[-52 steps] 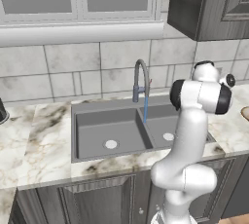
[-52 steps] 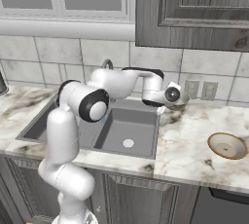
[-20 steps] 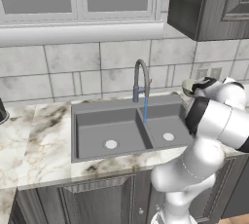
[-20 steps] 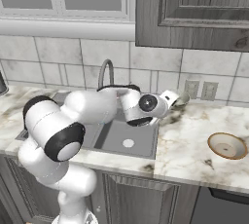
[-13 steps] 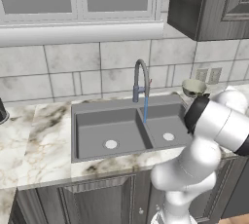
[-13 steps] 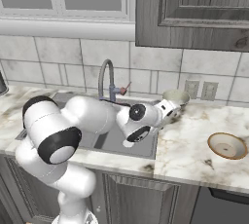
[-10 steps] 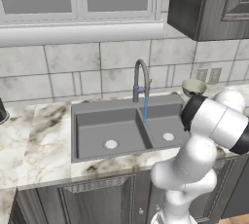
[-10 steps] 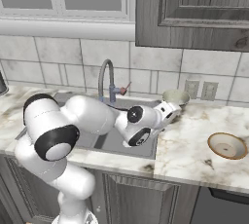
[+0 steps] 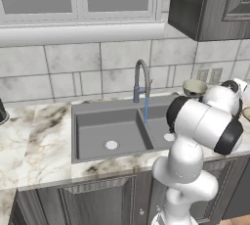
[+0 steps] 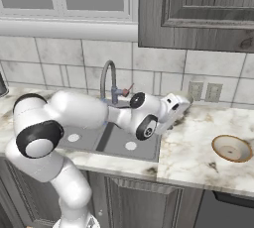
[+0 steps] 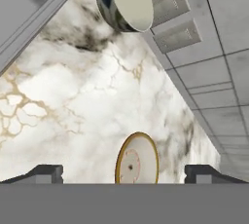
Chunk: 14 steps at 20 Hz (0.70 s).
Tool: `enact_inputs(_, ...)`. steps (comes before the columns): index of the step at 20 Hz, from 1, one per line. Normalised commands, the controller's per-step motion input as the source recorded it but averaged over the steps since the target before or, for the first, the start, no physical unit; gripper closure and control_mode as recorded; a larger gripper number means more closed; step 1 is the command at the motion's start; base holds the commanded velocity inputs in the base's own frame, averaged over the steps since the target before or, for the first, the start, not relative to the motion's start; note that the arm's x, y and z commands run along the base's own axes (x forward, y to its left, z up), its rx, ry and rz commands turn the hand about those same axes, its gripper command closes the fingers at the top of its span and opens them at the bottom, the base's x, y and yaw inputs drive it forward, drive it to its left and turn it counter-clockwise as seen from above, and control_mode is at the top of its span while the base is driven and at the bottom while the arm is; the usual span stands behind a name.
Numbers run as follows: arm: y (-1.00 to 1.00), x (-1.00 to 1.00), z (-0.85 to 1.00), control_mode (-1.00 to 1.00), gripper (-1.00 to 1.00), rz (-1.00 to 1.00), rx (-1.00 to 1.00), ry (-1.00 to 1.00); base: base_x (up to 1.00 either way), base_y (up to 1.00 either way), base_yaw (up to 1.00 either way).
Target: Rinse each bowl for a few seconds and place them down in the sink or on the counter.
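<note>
Robot gripper [image 11: 124, 172] with jaws spread wide and empty hovers over the counter [image 11: 73, 101], right of the sink [image 10: 106, 140], no bowl between its fingertips.

Two bowls [image 10: 232, 148] [image 9: 195, 87], one double-basin sink [image 9: 112, 131], apparently one faucet [image 9: 142, 79].

glossy white rounded arm [image 9: 195, 121] links with black joint bands. the hand [image 11: 124, 172] carries two small dark finger tips [image 11: 46, 172].
</note>
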Motion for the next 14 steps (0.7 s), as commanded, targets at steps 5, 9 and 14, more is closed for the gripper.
enact_inputs(5,-0.08,0.0,0.36,-1.0,-1.0,-0.12,0.08,0.17,0.0,0.0,0.0)
enact_inputs(9,-0.11,0.0,0.05,-1.0,-1.0,-0.14,0.07,0.15,0.0,0.0,0.0)
enact_inputs(14,-0.24,0.0,0.0,-1.0,-1.0,-0.09,0.03,0.1,0.0,0.0,0.0)
